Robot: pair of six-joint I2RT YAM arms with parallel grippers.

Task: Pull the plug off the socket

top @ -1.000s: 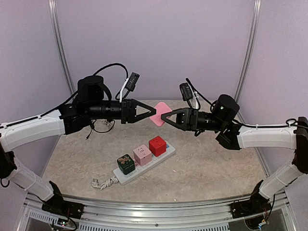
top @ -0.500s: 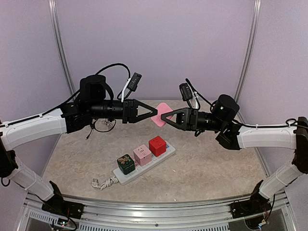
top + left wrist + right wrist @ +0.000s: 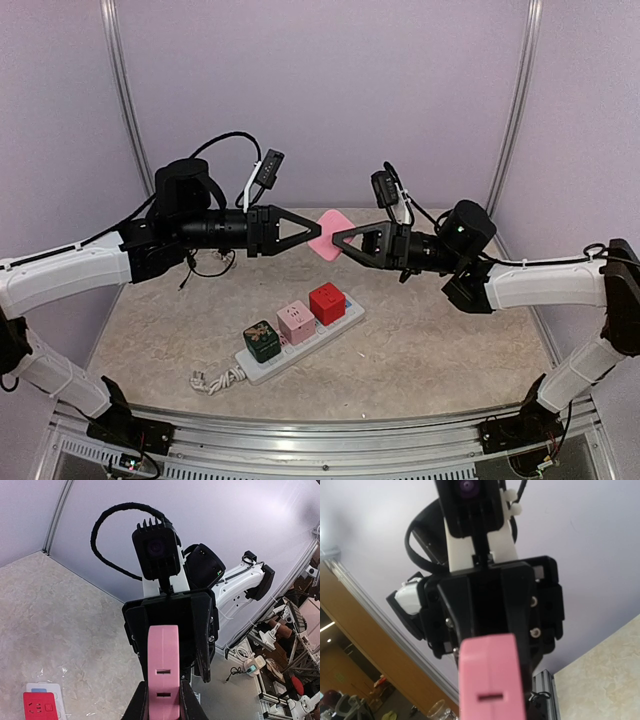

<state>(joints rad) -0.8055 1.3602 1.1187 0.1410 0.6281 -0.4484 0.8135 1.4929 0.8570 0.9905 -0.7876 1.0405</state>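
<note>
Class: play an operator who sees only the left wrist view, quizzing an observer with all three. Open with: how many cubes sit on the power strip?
Observer: Three on the socket: dark green cube, pink cube, red cube.
Operator: Is the right gripper on my pink plug?
Observer: Its tip meets the plug opposite the left gripper; grip unclear.
Operator: How high are we?
Observer: The plug hangs in the air above the table.

Socket (image 3: 262, 368) white, cord (image 3: 215, 378) white too. On socket: green cube (image 3: 262, 340) dark w/ floral print, pink cube (image 3: 296, 321) pale, red cube (image 3: 327, 302) bright. Plug (image 3: 329, 236) above socket bubblegum pink. Left gripper (image 3: 315, 232), right gripper (image 3: 338, 240) black, arms (image 3: 70, 275) white. Table (image 3: 440, 350) beige, marbled. Walls (image 3: 330, 90) lilac.
</note>
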